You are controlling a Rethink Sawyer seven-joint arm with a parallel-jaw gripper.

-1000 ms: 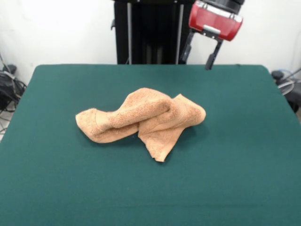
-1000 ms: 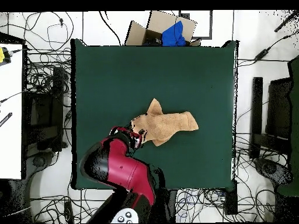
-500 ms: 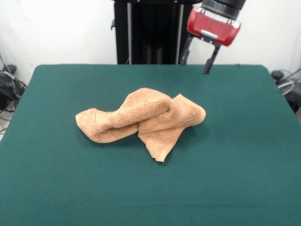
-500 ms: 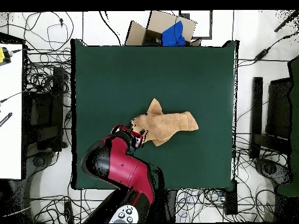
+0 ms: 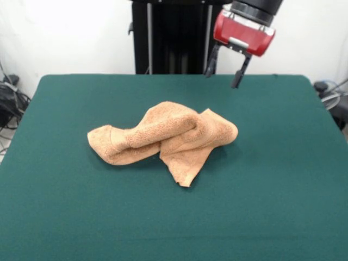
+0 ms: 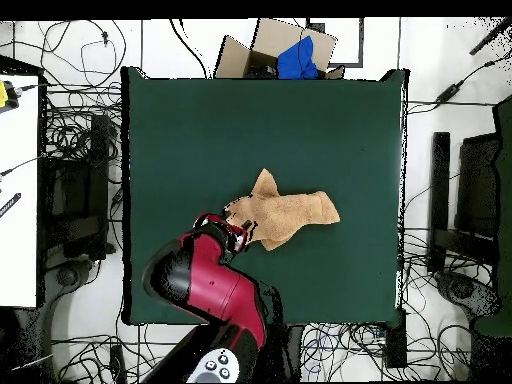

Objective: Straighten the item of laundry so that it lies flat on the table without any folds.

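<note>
Front view is showing me the towel (image 5: 163, 139) bunched up mid-table (image 5: 65, 217), one corner flap poking toward the near side. I am thinking a grab on that flap, then a pull outward, would work best. Green room is lying open all around. Farther back, my gripper (image 5: 223, 73) is hanging high, fingers apart, holding nothing.

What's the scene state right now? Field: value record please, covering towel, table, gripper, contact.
item: light-orange terry-cloth towel
towel state: bunched, twisted into thick folds, one corner flap pointing to the near edge
towel place: about mid-table
surface: dark green cloth-topped table
gripper: red and black gripper, two fingers apart, empty
gripper place: raised over the far side of the table, apart from the towel
contact: none
task status: not flat yet
</note>
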